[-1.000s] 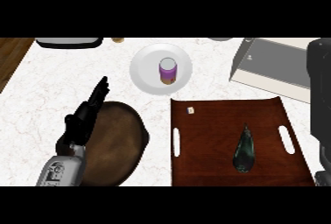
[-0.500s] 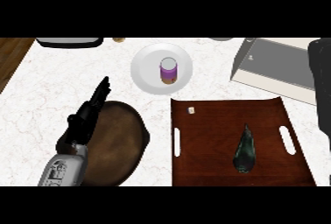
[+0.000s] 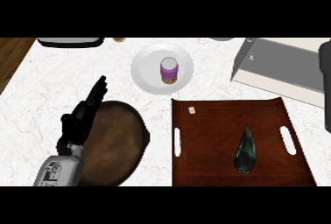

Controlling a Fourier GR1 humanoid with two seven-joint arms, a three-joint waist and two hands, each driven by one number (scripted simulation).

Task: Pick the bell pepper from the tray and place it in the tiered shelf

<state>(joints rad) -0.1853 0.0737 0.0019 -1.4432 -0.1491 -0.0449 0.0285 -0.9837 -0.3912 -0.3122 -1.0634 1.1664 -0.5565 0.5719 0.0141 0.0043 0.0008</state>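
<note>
Pepper lies lengthwise front-to-back on tray, well right of left hand, fingers straight & holding nothing; right hand not visible.

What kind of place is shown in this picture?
Probably a kitchen counter: a white marble-look top carries a white plate with a small purple cup on it, and a brown serving tray holding a dark green vegetable.
</note>
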